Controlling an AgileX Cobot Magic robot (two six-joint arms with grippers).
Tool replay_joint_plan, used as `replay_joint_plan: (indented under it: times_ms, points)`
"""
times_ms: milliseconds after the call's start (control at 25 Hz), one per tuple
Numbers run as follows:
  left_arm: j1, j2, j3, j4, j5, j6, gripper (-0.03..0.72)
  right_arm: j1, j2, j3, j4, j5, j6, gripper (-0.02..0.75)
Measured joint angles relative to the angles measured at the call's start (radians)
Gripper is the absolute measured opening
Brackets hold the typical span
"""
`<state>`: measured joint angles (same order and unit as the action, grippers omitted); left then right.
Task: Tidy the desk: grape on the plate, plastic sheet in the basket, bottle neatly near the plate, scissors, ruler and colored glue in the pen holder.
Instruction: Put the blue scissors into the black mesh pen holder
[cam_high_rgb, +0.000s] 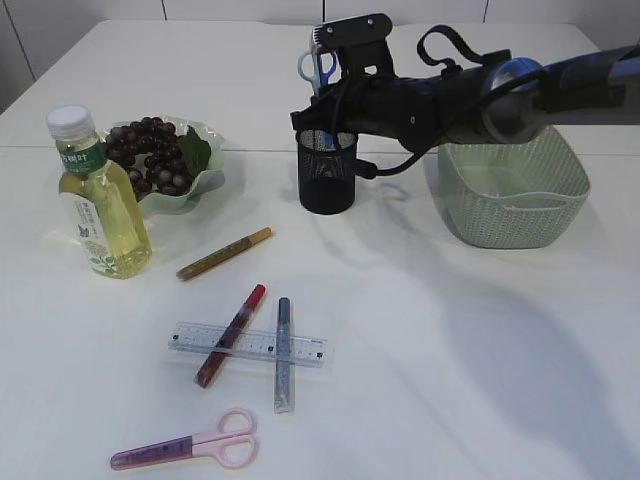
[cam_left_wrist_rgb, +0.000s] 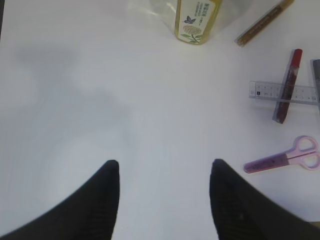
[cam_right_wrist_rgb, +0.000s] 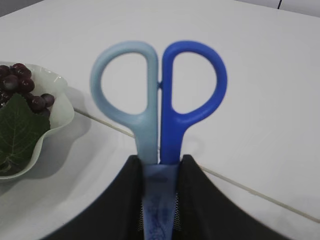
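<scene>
Scissors with pink handles (cam_high_rgb: 190, 448) lie nearest the table's front edge, beyond them a clear plastic ruler (cam_high_rgb: 247, 345) crossed by red (cam_high_rgb: 231, 335) and grey (cam_high_rgb: 283, 353) glue pens. Left gripper (cam_left_wrist_rgb: 164, 172) hangs released, empty. Farther back, right gripper (cam_right_wrist_rgb: 161, 167) clenches blue-handled scissors (cam_right_wrist_rgb: 159, 102) above the black mesh pen holder (cam_high_rgb: 327, 171). Probable next move: lower, release. Open room right of centre.

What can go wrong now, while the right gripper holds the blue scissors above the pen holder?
1. The right gripper holds the blue scissors low, near the blades; they could tilt and miss the pen holder.
2. The arm is close above the holder and might tip it.
3. The red glue and grey glue lie across the ruler, complicating its pickup.
</scene>
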<state>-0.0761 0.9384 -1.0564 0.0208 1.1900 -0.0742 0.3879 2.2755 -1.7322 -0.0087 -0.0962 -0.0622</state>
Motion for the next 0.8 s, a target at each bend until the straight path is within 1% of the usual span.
replay_joint_plan:
  times_ms: [360,480,560,680,800]
  points:
    - [0.000,0.000,0.000,0.000,0.000,0.000,0.417,0.000,0.002,0.000,0.000,0.034,0.000,0.191]
    - [0.000,0.000,0.000,0.000,0.000,0.000,0.417,0.000,0.002,0.000,0.009,0.040,0.002,0.204]
    - [0.000,0.000,0.000,0.000,0.000,0.000,0.417,0.000,0.002,0.000,0.016,0.043,0.004,0.241]
    - [0.000,0.000,0.000,0.000,0.002,0.000,0.417,0.000,0.002,0.000,0.030,0.046,0.006,0.326]
    - [0.000,0.000,0.000,0.000,0.002,0.000,0.417,0.000,0.002,0.000,0.044,0.047,0.008,0.375]
